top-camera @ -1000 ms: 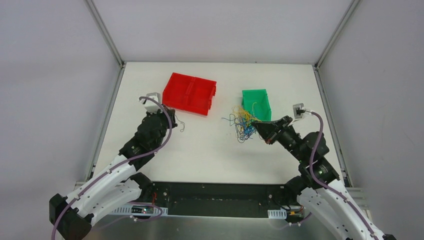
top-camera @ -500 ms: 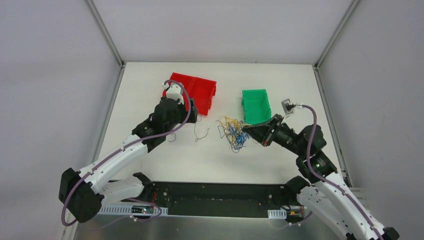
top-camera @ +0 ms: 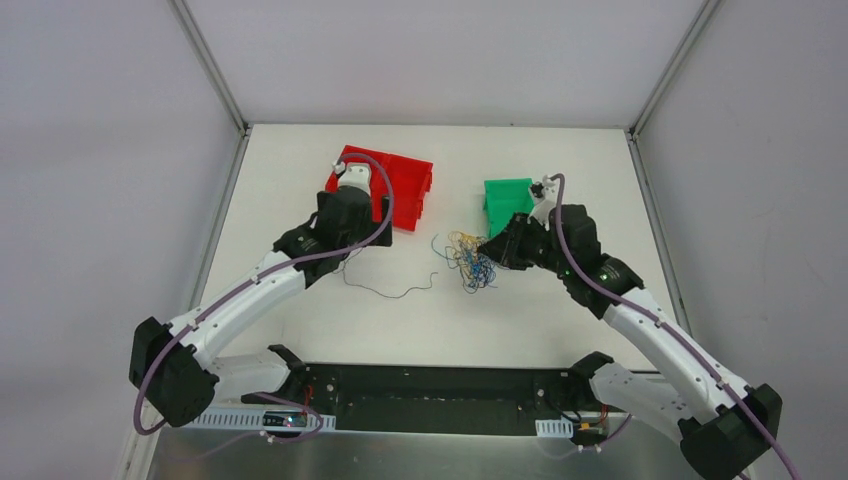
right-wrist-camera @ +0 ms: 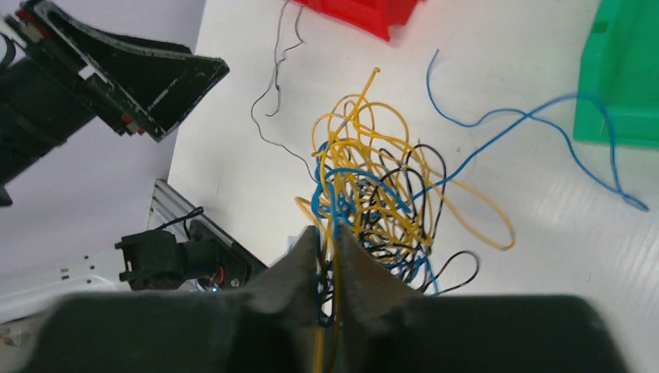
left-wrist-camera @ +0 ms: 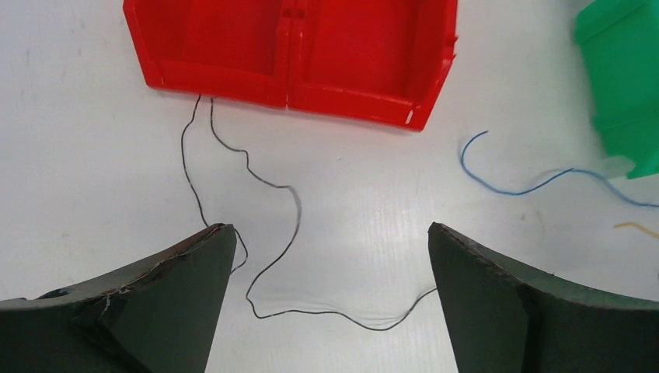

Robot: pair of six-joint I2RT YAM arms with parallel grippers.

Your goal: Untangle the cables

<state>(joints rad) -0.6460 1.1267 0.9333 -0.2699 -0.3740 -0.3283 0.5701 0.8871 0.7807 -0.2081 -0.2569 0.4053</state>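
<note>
The cables [top-camera: 468, 262] are a small tangle of yellow, blue and dark wires [right-wrist-camera: 373, 183] hanging above mid-table. My right gripper [top-camera: 497, 250] sits at the tangle's right side, shut [right-wrist-camera: 328, 231] on a few yellow, blue and dark strands. One dark wire [top-camera: 392, 293] lies loose on the table, apart from the tangle, running from the red bin's front to below my left gripper [left-wrist-camera: 296, 214]. My left gripper [left-wrist-camera: 330, 229] is open wide above it, with nothing between the fingers, and hovers in front of the red bin [top-camera: 340, 232]. A blue strand [left-wrist-camera: 505, 189] trails toward the green bin.
A red two-compartment bin [top-camera: 408, 180] stands at the back left, its front wall [left-wrist-camera: 350, 101] just ahead of my left fingers. A green bin [top-camera: 505, 195] stands at the back right, close behind the right wrist [right-wrist-camera: 622, 78]. Grey walls enclose the table.
My left gripper opened and let go of the dark wire, which now lies stretched on the table. The left arm moved toward the red bin. The right gripper shifted the tangle leftward.
</note>
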